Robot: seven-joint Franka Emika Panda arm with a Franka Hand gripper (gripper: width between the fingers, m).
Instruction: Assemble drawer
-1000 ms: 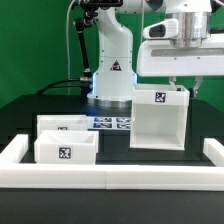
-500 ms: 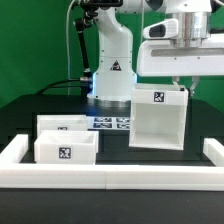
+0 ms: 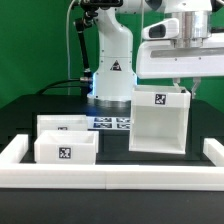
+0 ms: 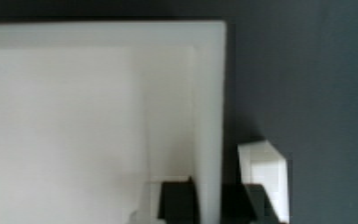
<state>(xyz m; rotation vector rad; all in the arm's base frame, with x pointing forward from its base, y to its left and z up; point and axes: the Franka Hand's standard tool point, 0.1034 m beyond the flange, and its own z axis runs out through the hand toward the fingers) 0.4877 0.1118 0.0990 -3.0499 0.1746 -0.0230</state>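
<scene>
The drawer's large white casing (image 3: 158, 120) stands upright on the black table at the exterior view's right, with a marker tag on its top front. Two low white boxes, one behind (image 3: 62, 124) and one in front (image 3: 66, 150), sit side by side at the left. My gripper (image 3: 186, 84) reaches down onto the casing's upper right wall. In the wrist view the casing's wall (image 4: 87, 100) fills most of the frame. My gripper (image 4: 211, 205) has its dark fingers (image 4: 179, 200) pressed against both sides of the wall's thin edge.
The marker board (image 3: 112, 122) lies flat between the boxes and the casing. A long low white rail (image 3: 110, 178) edges the table's front and sides. The robot base (image 3: 112, 70) stands behind the marker board.
</scene>
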